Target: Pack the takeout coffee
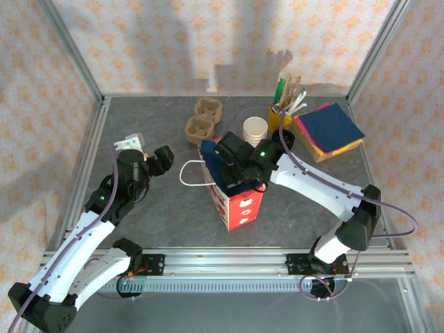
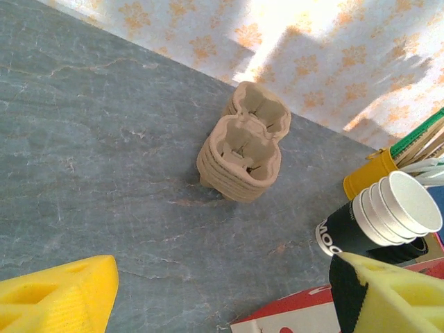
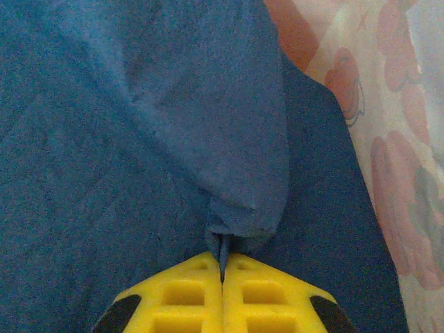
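Nearest of all, the right gripper (image 3: pixel 222 267) had its yellow fingers (image 3: pixel 173 298) pressed flat together, with a pinched fold of a blue napkin (image 3: pixel 139 139) caught between them. From above, that gripper (image 1: pixel 236 163) hung over the open mouth of a red and white paper bag (image 1: pixel 243 208), which stood near the middle of the grey table (image 1: pixel 159 215), and the blue cloth showed at the bag's top. The bag's pale patterned wall ran down the three o'clock side of the wrist view. The left gripper (image 1: pixel 156 161) sat at nine o'clock from the bag, well apart from it, its jaws spread wide and holding nothing; between its fingertips (image 2: pixel 55 295) I saw table and a corner of the bag. The coffee cup (image 1: pixel 255 130), white with a dark band low down, stood on the table at twelve o'clock from the bag, outside it, and neither gripper touched it. From the left wrist it (image 2: pixel 378 218) showed several nested rims. Just beside it at two o'clock was a yellow cup (image 1: pixel 281 116) of stirrers, and beyond that a pile of napkins (image 1: pixel 329 128). Brown cardboard cup carriers (image 1: pixel 203 119) lay stacked at eleven o'clock from the bag.
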Controlling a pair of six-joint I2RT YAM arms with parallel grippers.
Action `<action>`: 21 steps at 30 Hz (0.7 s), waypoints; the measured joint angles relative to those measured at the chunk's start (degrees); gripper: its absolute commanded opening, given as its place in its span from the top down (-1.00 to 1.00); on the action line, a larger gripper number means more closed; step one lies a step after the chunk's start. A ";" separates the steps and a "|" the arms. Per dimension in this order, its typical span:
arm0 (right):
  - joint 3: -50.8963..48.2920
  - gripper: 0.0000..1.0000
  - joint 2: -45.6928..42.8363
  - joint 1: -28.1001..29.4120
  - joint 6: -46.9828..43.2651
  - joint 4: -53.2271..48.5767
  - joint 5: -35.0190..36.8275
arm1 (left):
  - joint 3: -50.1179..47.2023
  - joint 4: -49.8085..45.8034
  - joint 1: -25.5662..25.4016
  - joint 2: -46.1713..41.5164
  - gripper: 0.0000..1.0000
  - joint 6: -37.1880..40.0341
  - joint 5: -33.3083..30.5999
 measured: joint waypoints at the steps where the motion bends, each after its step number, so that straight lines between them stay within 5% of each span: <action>1: 0.00 0.81 0.00 0.00 0.02 0.00 -0.02 | -0.13 0.00 0.00 0.00 -0.64 0.00 0.00; 7: 0.09 0.44 -0.13 0.00 0.04 0.04 -1.03 | -0.20 0.02 0.00 0.00 -0.64 0.02 0.00; 21: 3.93 0.34 -2.40 0.00 0.02 4.52 -0.81 | -0.22 0.04 0.00 0.00 -0.64 0.02 0.02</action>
